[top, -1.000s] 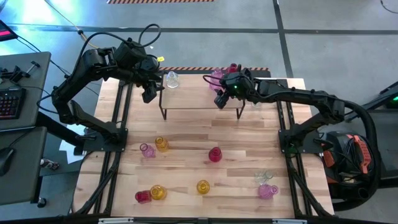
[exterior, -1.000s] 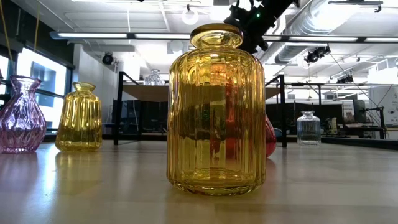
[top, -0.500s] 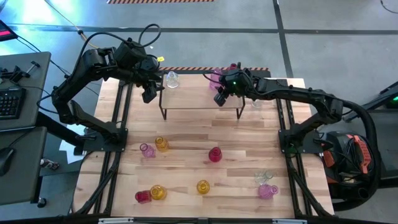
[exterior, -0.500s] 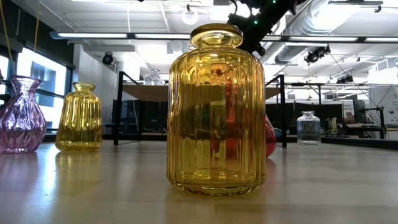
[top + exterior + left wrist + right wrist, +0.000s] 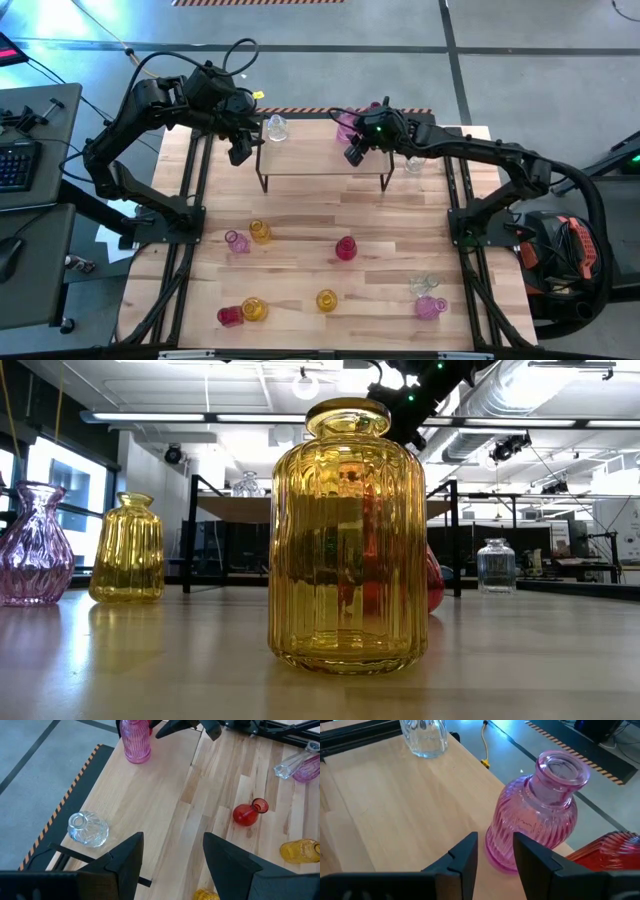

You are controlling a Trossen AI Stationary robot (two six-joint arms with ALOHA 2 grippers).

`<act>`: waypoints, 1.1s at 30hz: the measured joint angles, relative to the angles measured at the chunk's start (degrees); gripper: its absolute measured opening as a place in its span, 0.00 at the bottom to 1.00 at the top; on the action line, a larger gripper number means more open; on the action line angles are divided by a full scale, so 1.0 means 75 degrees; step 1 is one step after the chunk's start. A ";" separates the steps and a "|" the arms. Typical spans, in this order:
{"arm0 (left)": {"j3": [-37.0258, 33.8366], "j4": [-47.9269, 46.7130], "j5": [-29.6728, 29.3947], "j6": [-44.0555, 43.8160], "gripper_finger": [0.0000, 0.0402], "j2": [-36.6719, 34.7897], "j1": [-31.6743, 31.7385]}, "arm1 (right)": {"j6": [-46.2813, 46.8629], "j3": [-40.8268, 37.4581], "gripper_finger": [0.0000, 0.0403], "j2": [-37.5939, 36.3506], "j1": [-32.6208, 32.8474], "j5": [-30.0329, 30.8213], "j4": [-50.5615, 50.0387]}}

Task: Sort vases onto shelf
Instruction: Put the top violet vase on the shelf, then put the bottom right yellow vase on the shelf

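Pink ribbed vase [image 5: 535,810] stands on the shelf [image 5: 315,150] at its right far corner, red vase [image 5: 605,851] just beside it. Right gripper [image 5: 495,852] hovers just before it, fingers narrowly apart, empty. Left gripper [image 5: 170,857], half-open and empty, hangs near the clear vase [image 5: 87,828].

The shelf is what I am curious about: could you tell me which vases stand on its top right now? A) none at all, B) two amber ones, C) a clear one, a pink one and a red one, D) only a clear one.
C: on the shelf stand a clear vase near the left gripper, and a pink vase with a red vase beside it, just ahead of the right gripper.
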 joint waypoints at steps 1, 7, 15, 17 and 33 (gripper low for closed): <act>0.0000 -0.0001 0.0002 0.0001 0.49 0.0000 0.0001 | -0.0012 0.0000 0.29 0.0026 -0.0002 0.0025 0.0045; 0.0000 -0.0003 0.0001 0.0000 0.49 0.0000 0.0000 | -0.0026 0.0000 0.29 0.0109 -0.0055 0.0040 0.0160; 0.0000 -0.0001 0.0000 0.0001 0.49 0.0000 0.0001 | 0.0051 0.0000 0.29 0.0102 -0.0050 0.0032 0.0171; 0.0000 0.0000 0.0001 0.0002 0.49 0.0000 0.0000 | 0.0128 0.0000 0.29 0.0087 -0.0017 -0.0045 0.0155; 0.0000 0.0000 0.0002 0.0000 0.49 0.0000 0.0002 | 0.1478 0.1468 0.29 0.0072 0.0970 -0.0488 -0.1795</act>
